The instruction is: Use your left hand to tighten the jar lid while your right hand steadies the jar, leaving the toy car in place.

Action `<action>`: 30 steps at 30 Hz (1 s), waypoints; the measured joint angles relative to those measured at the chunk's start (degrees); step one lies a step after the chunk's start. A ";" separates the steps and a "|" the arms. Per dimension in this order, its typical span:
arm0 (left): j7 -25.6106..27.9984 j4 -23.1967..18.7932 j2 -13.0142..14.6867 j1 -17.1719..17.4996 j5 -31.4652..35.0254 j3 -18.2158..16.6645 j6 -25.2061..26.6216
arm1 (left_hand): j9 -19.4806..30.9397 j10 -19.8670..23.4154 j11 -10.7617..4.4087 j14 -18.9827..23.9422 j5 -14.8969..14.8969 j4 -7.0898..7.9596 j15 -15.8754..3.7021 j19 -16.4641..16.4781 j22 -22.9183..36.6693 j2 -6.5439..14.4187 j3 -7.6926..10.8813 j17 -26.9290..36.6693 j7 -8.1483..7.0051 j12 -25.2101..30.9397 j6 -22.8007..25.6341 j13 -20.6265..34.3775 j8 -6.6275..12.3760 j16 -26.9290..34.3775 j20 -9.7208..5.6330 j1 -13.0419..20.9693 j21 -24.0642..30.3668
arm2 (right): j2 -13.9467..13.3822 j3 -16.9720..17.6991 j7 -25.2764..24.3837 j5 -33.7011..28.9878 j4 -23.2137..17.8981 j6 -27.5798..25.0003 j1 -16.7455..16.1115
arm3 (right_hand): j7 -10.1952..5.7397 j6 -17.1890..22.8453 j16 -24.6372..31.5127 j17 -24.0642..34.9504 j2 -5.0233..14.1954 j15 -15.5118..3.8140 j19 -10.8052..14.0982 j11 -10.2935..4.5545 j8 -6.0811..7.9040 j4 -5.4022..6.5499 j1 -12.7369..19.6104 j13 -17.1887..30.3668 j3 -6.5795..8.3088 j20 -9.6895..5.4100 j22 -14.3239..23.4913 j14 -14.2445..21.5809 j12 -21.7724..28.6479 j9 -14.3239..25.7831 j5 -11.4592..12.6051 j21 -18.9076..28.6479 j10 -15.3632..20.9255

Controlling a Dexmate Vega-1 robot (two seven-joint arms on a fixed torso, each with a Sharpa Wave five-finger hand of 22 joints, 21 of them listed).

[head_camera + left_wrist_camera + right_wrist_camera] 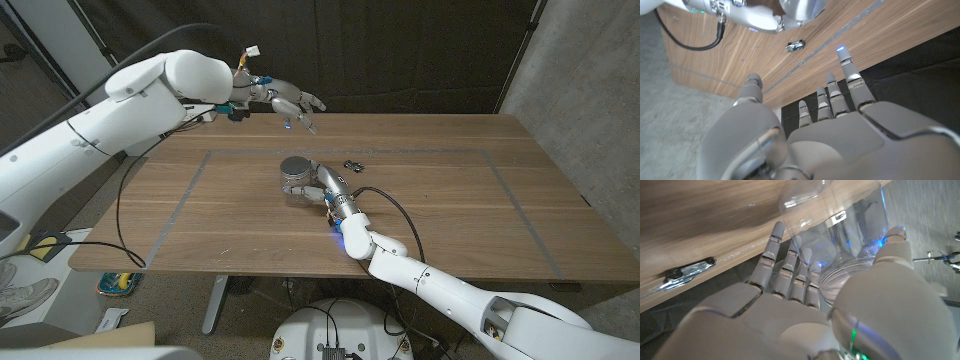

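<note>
Right hand (328,186) grips the jar (296,180), toy car (354,164) just beside; left hand (290,104) hovers, fingers spread.

Even overhead light, soft shadows on table (450,200). Black backdrop dim. Wrist views soft-focus up close; blue LED glints through glass jar (855,235).

One jar (297,180) with one lid (294,166), and seemingly one toy car (354,164).
</note>
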 measured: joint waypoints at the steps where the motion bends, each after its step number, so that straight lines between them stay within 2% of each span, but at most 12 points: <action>1: -0.63 -0.22 -0.06 -0.19 0.89 0.24 0.58 | 0.00 0.64 -0.02 0.02 0.00 0.00 -0.02 0.32 -0.08 -0.16 0.00 -0.05 0.10 0.00 0.70 0.00 0.01 0.00 0.05 0.80 0.00 | 0.11 0.02 -0.21 0.01 0.09 -0.14 -0.01 | 0.00 0.00 0.00 0.01 0.00 0.00 0.00 0.00 -0.01 0.00 0.00 -0.01 0.00 0.00 0.00 0.01 0.00 0.00 0.00 0.00 0.00; 4: -3.56 -1.83 -0.66 -1.75 5.39 2.13 3.19 | 0.00 2.06 -0.04 1.06 -0.23 0.23 -1.00 1.80 -0.29 -0.56 0.23 0.02 0.52 0.11 1.96 0.27 0.24 0.00 -0.06 2.50 0.00 | 0.72 0.22 -1.65 0.16 0.64 -1.26 -0.05 | -0.01 -0.01 0.00 0.03 0.00 -0.01 0.00 -0.02 -0.06 0.00 0.00 -0.01 0.00 0.00 0.00 0.02 0.00 0.00 -0.22 0.00 0.02; 8: -6.40 -3.02 -1.55 -3.06 10.10 3.94 5.22 | 0.00 3.39 -0.12 2.43 -0.23 0.25 -1.34 2.30 -0.29 -0.46 0.21 0.27 0.55 0.59 3.31 0.43 0.65 0.47 0.05 3.58 0.24 | 1.48 0.38 -3.21 0.36 1.22 -2.52 -0.09 | -0.01 -0.01 0.00 0.06 0.00 -0.21 0.00 -0.12 -0.23 0.00 0.00 -0.01 0.00 0.01 0.00 0.22 0.00 0.00 -0.27 0.00 0.12; 12: -9.35 -3.80 -2.58 -4.10 14.87 5.62 6.69 | 0.26 4.83 -0.31 3.45 -0.23 0.85 -1.95 2.64 -0.29 -0.83 -0.39 0.63 0.30 1.17 4.39 0.76 0.65 0.93 -0.30 4.12 0.40 | 2.25 0.63 -4.95 0.78 2.01 -3.70 -0.12 | -0.02 -0.02 0.00 0.08 0.00 -0.24 -0.01 -0.30 -0.42 0.00 0.00 -0.32 0.00 0.01 -0.27 0.25 0.01 -0.01 -0.45 0.00 0.30; 15: -12.15 -4.18 -4.04 -5.03 19.65 7.42 7.71 | 0.27 5.50 -0.43 4.35 -0.23 1.23 -2.24 4.20 -0.36 -1.47 -1.00 0.62 0.62 1.33 4.71 1.06 0.65 1.35 -0.82 4.75 0.81 | 2.56 0.74 -6.20 1.18 2.44 -4.19 -0.12 | -0.02 -0.03 -0.52 0.19 0.00 -0.45 -0.01 -0.30 -0.34 0.00 0.00 -0.33 0.00 0.01 -0.27 0.46 0.01 -0.01 -0.48 0.00 0.30; 19: -14.58 -4.16 -5.33 -5.34 23.72 8.60 8.18 | 0.26 5.40 0.24 4.09 -0.22 1.44 -1.99 5.28 -0.56 -2.23 -2.10 0.25 0.81 1.29 5.11 1.07 0.65 1.01 -1.48 5.30 1.13 | 2.87 0.85 -7.28 1.57 3.01 -4.44 -0.10 | -0.02 -0.03 -0.95 1.99 0.02 -0.53 -0.23 -0.28 -0.32 0.00 -0.02 -0.33 0.00 0.23 -0.27 0.55 0.01 -0.01 -0.49 0.00 0.28; 22: -16.49 -3.80 -6.50 -5.37 27.55 9.48 8.23 | 0.26 3.66 0.12 2.08 -0.22 1.82 -1.23 4.41 -0.56 -2.37 -2.47 -0.05 0.81 0.44 5.11 1.33 0.37 -0.16 -0.61 5.16 1.01 | 3.08 0.85 -7.95 1.98 3.59 -4.46 0.13 | -0.02 -0.04 -1.09 2.14 0.04 -0.84 -0.23 -0.08 -0.21 0.00 -0.04 -0.33 0.00 0.23 -0.27 0.86 0.01 -0.01 -0.70 0.00 0.08; 25: -17.46 -3.36 -7.35 -5.07 30.83 9.84 7.89 | 0.26 3.42 -0.05 1.97 -0.22 2.05 -1.14 4.04 -0.79 -2.37 -2.71 -0.06 0.81 0.22 5.11 1.33 0.38 -0.21 -0.24 5.16 0.62 | 3.17 0.85 -8.34 2.24 4.00 -4.46 0.33 | -0.03 -0.04 -1.36 2.43 0.09 -1.13 -0.20 -0.08 -0.21 0.00 -0.09 -0.33 0.00 0.21 -0.27 1.15 0.01 -0.01 -0.71 0.45 0.08; 27: -17.73 -2.94 -8.06 -4.56 32.37 10.03 7.32 | 0.51 4.46 -0.42 3.05 -0.22 2.15 -2.20 5.21 -0.80 -2.35 -2.81 -0.05 0.90 0.30 5.46 1.33 0.38 -0.14 -0.60 5.18 0.65 | 3.23 0.82 -8.60 2.44 4.25 -4.46 0.48 | -0.03 -0.04 -1.47 2.51 0.09 -1.40 0.00 -0.08 -0.21 0.00 -0.09 -0.33 0.00 0.01 -0.27 1.42 0.01 -0.01 -0.72 0.45 0.08; 30: -17.94 -2.15 -9.17 -3.67 34.42 10.13 6.79 | 0.52 6.13 -0.86 4.70 -0.22 2.04 -3.78 7.53 -0.80 -1.96 -3.20 -0.05 0.60 0.90 6.13 1.32 0.38 0.47 -1.98 6.01 1.56 | 3.28 0.78 -8.90 2.71 4.52 -4.35 0.64 | -0.03 -0.04 -1.57 2.50 0.09 -1.44 -0.31 -0.08 -0.21 0.00 -0.09 -0.33 0.00 -0.29 -0.27 1.47 0.01 -0.01 -0.88 0.45 0.08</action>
